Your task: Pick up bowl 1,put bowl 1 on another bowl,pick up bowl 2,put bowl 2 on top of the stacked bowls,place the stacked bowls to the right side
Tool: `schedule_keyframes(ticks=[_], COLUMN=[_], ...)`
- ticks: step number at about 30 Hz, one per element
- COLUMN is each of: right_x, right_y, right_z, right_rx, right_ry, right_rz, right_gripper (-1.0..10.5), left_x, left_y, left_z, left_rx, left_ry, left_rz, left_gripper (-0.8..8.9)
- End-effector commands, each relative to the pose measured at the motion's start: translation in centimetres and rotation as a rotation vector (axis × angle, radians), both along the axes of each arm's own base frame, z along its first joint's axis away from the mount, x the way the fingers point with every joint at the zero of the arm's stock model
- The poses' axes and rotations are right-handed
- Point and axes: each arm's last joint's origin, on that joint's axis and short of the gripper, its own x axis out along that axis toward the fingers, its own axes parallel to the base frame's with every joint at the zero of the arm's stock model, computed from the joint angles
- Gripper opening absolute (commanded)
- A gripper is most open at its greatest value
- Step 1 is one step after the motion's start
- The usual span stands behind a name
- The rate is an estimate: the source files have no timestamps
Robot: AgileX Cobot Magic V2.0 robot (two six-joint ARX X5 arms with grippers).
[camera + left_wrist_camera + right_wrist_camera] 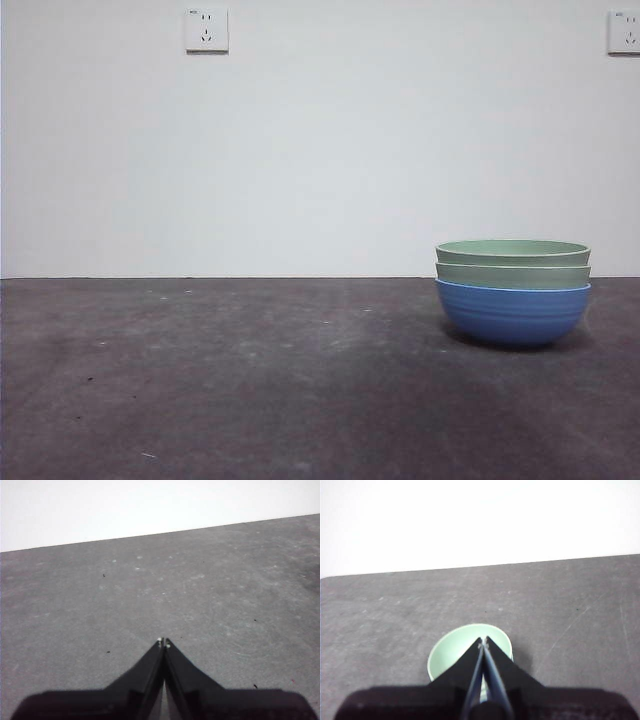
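no legible text, tiny marks on wall sockets (206, 30) too small to read

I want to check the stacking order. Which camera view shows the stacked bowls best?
The front view: the stacked bowls show from the side, blue under two pale green. The right wrist view shows only the top green bowl, partly behind the shut right claw. The left wrist view shows no bowls.

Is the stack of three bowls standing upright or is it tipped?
Upright. In the front view the stacked bowls sit level on the table, their three rims parallel, blue at the bottom and two pale green above.
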Motion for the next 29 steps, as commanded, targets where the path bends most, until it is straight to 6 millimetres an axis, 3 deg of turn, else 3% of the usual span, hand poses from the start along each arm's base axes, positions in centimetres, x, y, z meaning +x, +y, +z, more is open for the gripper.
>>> schedule_keyframes(ticks=[1,6,15,19,29], right_x=[-0.1,-0.5,-0.6,-0.5,-0.5], right_y=[0.0,-0.1,-0.1,-0.1,-0.1], right_z=[-3.3,-7.5,-11.8,-12.7,-12.6], right_rx=[0.025,0.023,0.052,0.052,0.070], right_ry=[-0.001,-0.001,0.032,0.063,0.062], right_rz=[-0.011,-0.041,-0.044,-0.043,-0.043], right_gripper=[0.0,0.0,0.0,0.0,0.0], left_x=[0.1,0.1,0.1,0.1,0.1], left_y=[0.0,0.0,0.0,0.0,0.0], left_z=[-0.4,-0.4,-0.4,-0.4,-0.4], left_rx=[-0.006,-0.006,-0.006,-0.006,-0.006], left_ry=[0.009,0.009,0.009,0.009,0.009], left_rz=[0.006,0.006,0.006,0.006,0.006], left_gripper=[-0.04,-0.04,-0.04,-0.04,-0.04])
